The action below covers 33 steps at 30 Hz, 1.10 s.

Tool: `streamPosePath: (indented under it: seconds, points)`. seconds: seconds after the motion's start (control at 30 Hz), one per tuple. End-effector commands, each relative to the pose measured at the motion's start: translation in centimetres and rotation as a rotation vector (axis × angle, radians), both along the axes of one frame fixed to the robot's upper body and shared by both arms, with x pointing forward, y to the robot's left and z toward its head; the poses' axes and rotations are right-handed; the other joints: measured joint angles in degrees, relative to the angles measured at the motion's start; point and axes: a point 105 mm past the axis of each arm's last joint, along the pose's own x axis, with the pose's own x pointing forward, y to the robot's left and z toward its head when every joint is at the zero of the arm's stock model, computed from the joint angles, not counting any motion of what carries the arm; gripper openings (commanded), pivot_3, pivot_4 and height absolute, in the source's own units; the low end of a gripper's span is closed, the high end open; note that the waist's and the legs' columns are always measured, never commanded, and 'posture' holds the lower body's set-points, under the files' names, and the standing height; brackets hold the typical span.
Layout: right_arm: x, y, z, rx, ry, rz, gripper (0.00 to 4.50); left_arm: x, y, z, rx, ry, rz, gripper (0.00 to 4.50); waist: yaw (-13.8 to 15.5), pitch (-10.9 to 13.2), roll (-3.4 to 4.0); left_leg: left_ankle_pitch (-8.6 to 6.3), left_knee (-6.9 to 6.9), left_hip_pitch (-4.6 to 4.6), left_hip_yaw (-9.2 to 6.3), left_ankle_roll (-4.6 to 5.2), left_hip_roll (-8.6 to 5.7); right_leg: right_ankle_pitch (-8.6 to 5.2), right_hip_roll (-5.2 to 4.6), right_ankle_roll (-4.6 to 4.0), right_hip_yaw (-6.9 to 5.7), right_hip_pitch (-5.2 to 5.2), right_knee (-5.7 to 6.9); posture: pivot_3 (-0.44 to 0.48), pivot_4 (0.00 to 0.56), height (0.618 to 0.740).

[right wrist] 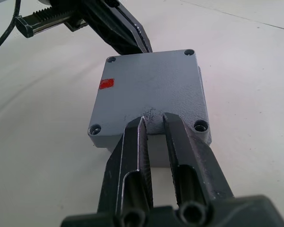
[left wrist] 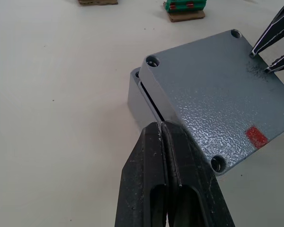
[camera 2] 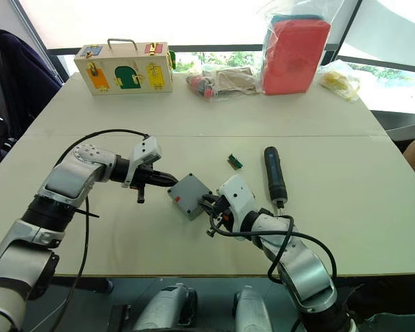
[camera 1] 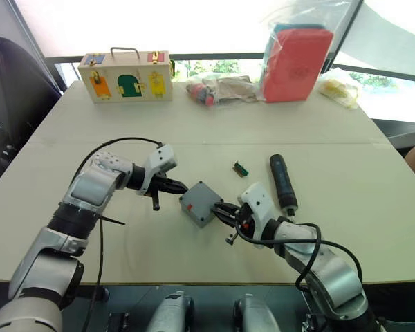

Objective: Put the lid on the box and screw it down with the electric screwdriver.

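At frame centre the lid [camera 1: 202,199] sits skewed on the box [left wrist: 138,97]. Left gripper [left wrist: 164,126], fingers together, and right gripper [right wrist: 153,119], slightly parted, press opposite edges. The screwdriver [camera 1: 283,181] lies right. Uneven nudging could misalign the holes.

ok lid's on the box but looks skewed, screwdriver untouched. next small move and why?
Probably square the lid first. In the left wrist view it sits rotated on the box, one box corner and a seam showing past its edge. The left gripper, fingers together, touches one lid edge; the right gripper meets the opposite one. A slight nudge should align the screw holes before fetching the electric screwdriver, lying on the table.
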Motion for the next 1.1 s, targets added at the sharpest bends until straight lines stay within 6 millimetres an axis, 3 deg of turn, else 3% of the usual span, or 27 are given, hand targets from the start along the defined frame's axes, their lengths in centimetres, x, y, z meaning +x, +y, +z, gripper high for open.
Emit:
streamPosePath:
  seconds: [0.03, 0.57, 1.1]
  points:
    - [0.1, 0.1, 0.5, 0.007, -0.024, 0.004, 0.57, 0.4, -0.3, 0.9, -0.018, -0.047, 0.003, 0.0, 0.0, 0.0, 0.0, 0.0, 0.0, 0.0, 0.0, 0.0, 0.0, 0.0, 0.0, 0.0, 0.0, 0.0, 0.0, 0.0, 0.15, 0.74]
    - [-0.6, -0.5, 2.2, 0.094, -0.022, -0.001, 0.57, 1.3, 0.4, 0.9, -0.013, -0.075, 0.048, 0.0, 0.0, 0.0, 0.0, 0.0, 0.0, -0.03, 0.0, 0.0, 0.0, 0.0, -0.01, 0.0, 0.0, -0.02, 0.0, 0.0, 0.15, 0.74]
    - [-1.6, -1.2, -0.1, 0.028, 0.068, 0.001, 0.57, 0.8, 0.0, 1.7, -0.046, -0.077, 0.024, 0.0, 0.0, 0.1, -0.02, -0.01, -0.02, -0.07, 0.0, 0.0, 0.01, 0.0, -0.04, 0.0, -0.01, -0.04, -0.08, 0.0, 0.15, 0.74]
